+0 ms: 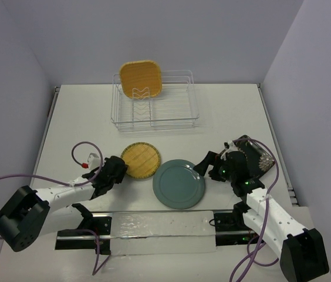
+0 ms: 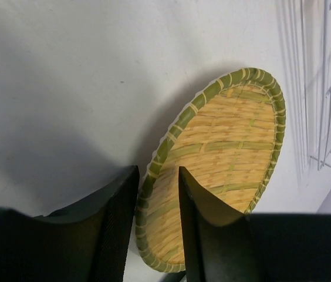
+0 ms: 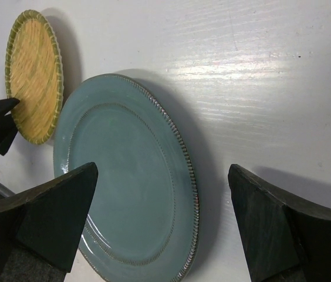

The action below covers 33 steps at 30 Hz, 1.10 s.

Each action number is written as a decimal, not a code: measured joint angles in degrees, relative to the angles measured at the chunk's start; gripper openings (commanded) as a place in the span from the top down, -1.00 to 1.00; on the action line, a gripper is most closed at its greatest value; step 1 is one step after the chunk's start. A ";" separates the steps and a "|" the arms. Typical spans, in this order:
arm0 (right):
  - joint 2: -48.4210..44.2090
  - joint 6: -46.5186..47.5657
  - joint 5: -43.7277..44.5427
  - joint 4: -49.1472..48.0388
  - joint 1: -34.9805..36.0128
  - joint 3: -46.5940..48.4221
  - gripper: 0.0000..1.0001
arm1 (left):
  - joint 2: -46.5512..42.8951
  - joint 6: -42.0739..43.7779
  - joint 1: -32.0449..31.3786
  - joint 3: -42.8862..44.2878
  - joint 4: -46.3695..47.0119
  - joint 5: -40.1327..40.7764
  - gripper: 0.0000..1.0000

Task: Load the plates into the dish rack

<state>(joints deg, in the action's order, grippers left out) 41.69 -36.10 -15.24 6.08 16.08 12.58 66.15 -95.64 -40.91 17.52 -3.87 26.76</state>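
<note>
Surface (image 1: pixel 224 111) is white and walled on three sides. The wire dish rack (image 1: pixel 184 117) stands at the far middle, well apart from both arms. It holds one item, the orange-tan rounded-square plate (image 1: pixel 141 78), upright in the dividers at its left end. The yellow woven round plate (image 1: pixel 141 160) and the teal round plate (image 1: pixel 179 184) lie flat, just beside each other, between the arms. The dark floral square plate (image 1: pixel 259 157) lies at right, partly hidden by the right arm. The left hand (image 2: pixel 157 217) straddles the woven plate's near rim with a narrow gap; cannot tell if it pinches. The right hand (image 3: pixel 164 226) is spread wide across the teal plate's rim, one finger over the plate and the other over bare surface. A purple cable (image 1: pixel 77 147) loops behind the left wrist.
</note>
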 measured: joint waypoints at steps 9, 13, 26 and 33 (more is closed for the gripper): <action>0.02 -0.07 0.96 0.00 0.00 0.00 -0.99 | 2.82 -0.27 -0.39 0.67 3.05 -1.06 0.99; -0.06 -0.04 1.33 0.00 0.00 0.00 -0.99 | 2.21 -0.31 -2.01 2.59 -1.33 0.11 1.00; -2.41 2.05 0.91 0.17 0.00 0.47 -0.99 | -3.69 3.38 -18.36 14.44 -23.00 19.84 1.00; -4.03 3.01 -1.17 -0.47 0.00 2.68 -0.99 | -9.13 9.88 -20.89 14.75 -22.49 26.31 1.00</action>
<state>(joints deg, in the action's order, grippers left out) 37.66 -33.08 -16.42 5.62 16.08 15.26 57.02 -85.75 -61.79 32.27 -26.36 53.07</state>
